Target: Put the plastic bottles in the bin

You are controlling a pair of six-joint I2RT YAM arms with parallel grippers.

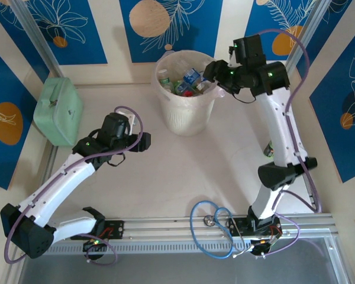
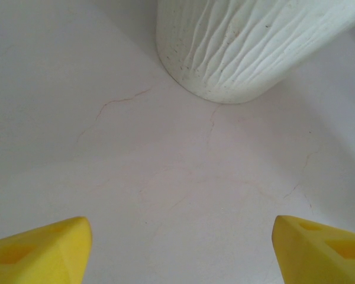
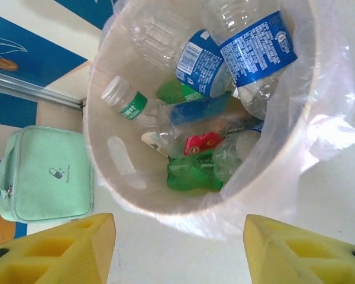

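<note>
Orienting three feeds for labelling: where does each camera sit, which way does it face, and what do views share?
Top external: above, behind the bases, looking down at the white table; left gripper and right gripper show.
Left wrist: low, facing across the table at the round off-white ribbed bin; yellow fingertips show.
Right wrist: above the bin, looking down onto clear and green plastic bottles; yellow fingertips show.
Shared: top and right wrist both catch the mint-green rectangular case.

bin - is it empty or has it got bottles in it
Holding bottles, not brimful: plastic bottles lie piled inside the bin, with bare inner wall showing above them.
</note>
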